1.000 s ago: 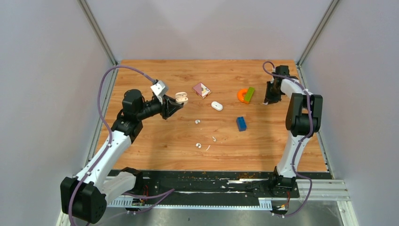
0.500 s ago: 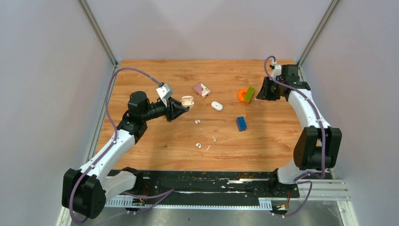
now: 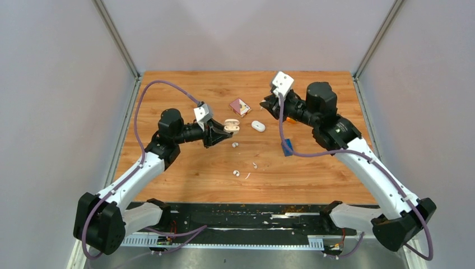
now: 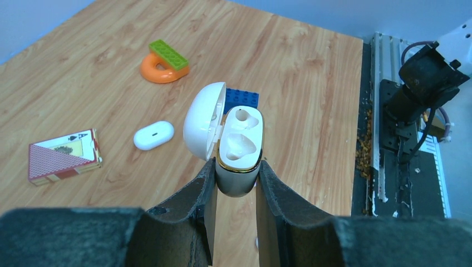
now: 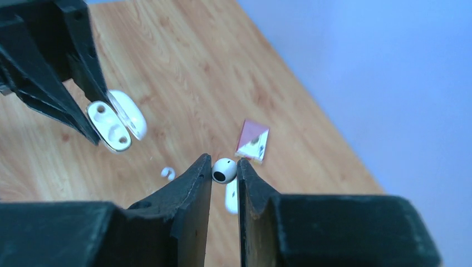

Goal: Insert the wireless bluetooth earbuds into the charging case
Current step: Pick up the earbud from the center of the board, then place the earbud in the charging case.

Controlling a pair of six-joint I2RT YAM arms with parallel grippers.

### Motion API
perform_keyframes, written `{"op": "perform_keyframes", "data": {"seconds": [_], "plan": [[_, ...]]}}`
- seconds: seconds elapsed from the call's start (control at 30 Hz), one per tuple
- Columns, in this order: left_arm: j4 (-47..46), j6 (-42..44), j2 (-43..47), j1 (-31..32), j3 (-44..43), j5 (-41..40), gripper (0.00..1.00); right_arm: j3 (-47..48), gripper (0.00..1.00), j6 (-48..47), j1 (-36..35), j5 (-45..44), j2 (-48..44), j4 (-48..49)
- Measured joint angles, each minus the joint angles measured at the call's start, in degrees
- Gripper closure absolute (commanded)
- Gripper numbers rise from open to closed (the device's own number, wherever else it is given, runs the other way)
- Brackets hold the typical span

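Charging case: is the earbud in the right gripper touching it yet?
Apart. The right wrist view shows the earbud pinched in the right gripper, with bare table visible between it and the open charging case.

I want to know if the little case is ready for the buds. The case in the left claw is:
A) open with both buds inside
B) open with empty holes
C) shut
B: the left wrist view shows the charging case pinched in the left claw, lid open and both sockets empty.
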State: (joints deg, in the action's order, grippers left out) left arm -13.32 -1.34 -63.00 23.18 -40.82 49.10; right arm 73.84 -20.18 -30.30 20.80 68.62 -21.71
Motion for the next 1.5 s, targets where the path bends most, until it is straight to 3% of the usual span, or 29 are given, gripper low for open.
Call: {"op": "perform_keyframes", "data": {"seconds": [0.3,0.67,1.0,1.5], "plan": [[-6.49,-4.72,0.11,0.11,0.0,0.35,0.98,-5.42,0.88,-20.5,-11.56,-4.31,-3.26,13.35],[-10.86,-9.16,1.38,0.37,0.0,-0.11,0.98,-11.96,0.88,-39.36,-18.29,-4.63,-4.33,25.09],[-13.94,-14.67,1.88,0.37,0.0,-3.41,0.99,-15.43,0.88,-45.81,-20.31,-3.76,-5.51,30.86],[-15.91,-18.05,2.69,0.37,-0.04,-4.22,0.99,-17.64,0.88,-47.5,-20.72,-3.78,-5.29,34.25]]}}
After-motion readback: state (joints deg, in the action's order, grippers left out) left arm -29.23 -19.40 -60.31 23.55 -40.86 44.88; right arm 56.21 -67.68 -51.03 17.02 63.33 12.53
